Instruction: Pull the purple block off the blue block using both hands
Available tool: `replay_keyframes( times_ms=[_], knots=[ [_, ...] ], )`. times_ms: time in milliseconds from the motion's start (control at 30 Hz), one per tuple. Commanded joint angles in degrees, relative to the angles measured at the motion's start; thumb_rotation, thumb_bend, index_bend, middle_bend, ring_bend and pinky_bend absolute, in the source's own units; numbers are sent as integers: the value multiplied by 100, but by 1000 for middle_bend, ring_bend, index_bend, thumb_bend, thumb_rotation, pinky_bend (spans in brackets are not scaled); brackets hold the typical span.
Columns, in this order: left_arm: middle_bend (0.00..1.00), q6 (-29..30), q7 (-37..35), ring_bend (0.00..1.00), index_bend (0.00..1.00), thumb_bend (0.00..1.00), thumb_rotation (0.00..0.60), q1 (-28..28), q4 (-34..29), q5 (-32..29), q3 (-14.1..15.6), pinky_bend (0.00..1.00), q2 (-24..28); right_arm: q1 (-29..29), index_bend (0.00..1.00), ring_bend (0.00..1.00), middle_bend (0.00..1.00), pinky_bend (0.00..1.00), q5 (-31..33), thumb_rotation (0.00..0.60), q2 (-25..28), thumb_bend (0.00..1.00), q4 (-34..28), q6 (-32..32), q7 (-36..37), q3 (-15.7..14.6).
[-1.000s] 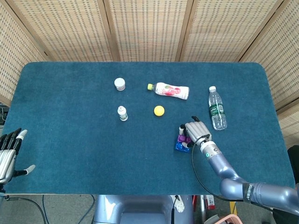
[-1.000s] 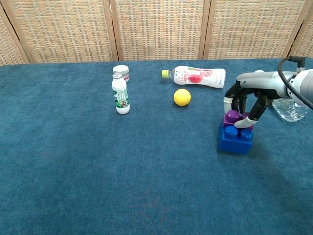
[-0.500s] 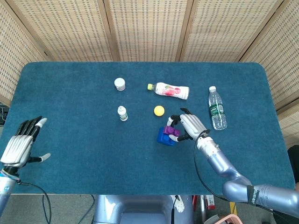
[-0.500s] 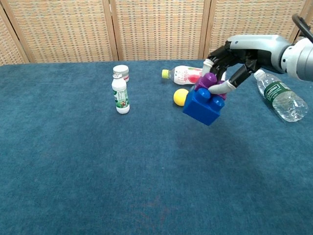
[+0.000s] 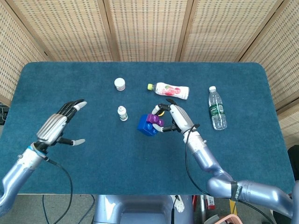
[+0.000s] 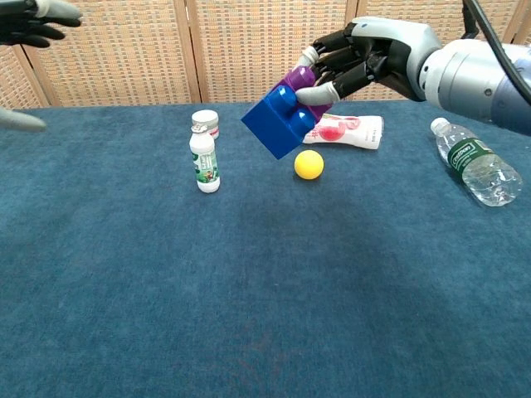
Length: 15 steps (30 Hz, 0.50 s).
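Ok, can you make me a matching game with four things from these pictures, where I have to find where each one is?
Things:
1. blue block
2. yellow ball
3. water bottle
4. left hand

Places or states:
A. lying on its side at the right of the table
B. open, holding nothing
C. up in the air, carried by the right hand
D. on the cloth in front of the pink bottle

Pairs: 1-C, 2-D, 3-A, 4-B
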Motion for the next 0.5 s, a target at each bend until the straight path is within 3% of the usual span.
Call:
replay_keyframes(
  times_ms=[33,400,500],
  knots=[
    [0,-294,-360,0,0,0,600,-357,-4,-64,-206,0,-153,107,640,388,624,29,226,600,-199,434,118,46,67,163],
    [6,-1041,-361,0,0,0,600,-1034,26,-1129,-643,0,-493,453,640,388,628,35,869,600,-668,434,462,-18,221,647],
    [77,-1162,-269,16,9,0,600,-1140,120,-1512,-714,7,-651,504,640,388,628,35,971,600,-714,434,519,-38,186,679]
  ],
)
